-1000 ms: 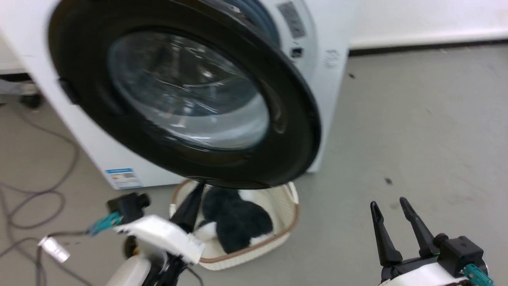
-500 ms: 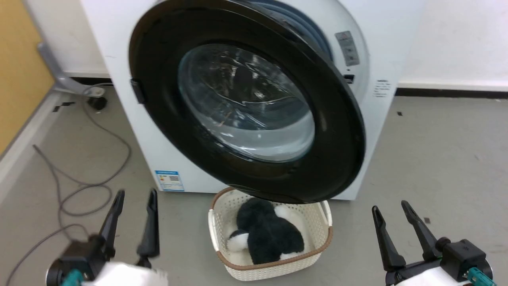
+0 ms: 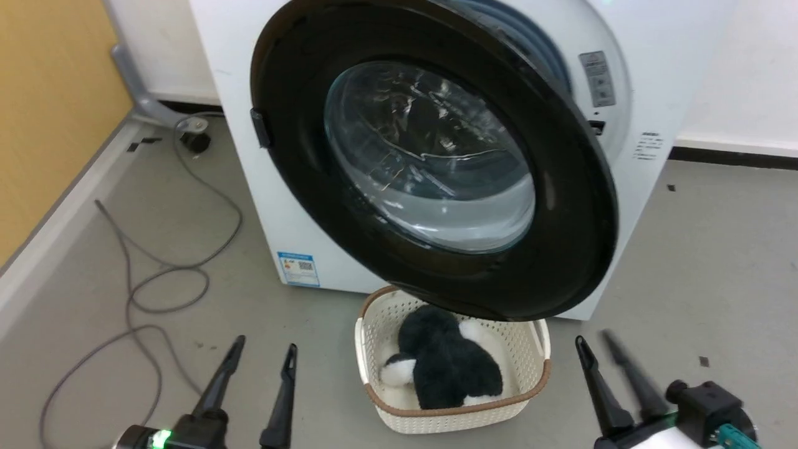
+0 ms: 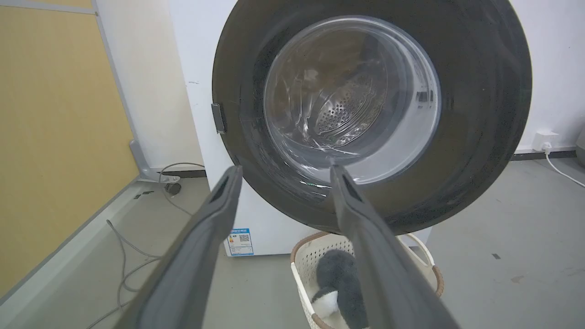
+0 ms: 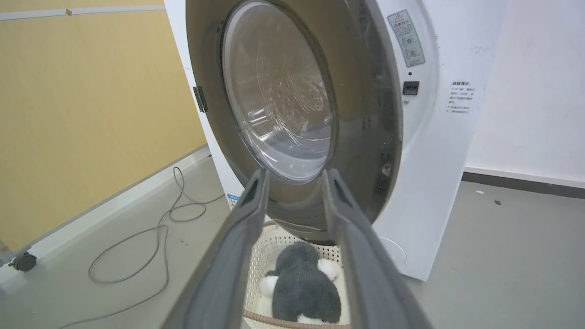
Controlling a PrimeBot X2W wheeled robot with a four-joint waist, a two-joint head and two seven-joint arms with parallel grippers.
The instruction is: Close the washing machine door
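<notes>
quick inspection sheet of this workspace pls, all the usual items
surface: grey floor, a few small dark specks.
job's things: washing machine door ajar, swung out from the washing machine.
clutter: cream basket on the floor under the door, black-and-white plush toy inside.
end effectors: left end effector open and empty; right end effector open and empty; both short of the door.
cables: grey cable looped on the floor left of the machine.
surroundings: yellow wall panel at left, white wall behind.

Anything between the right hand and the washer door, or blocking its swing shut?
Nothing visible. The open right hand faces the round black glass-centred door directly; the cream perforated basket sits below its rim.
</notes>
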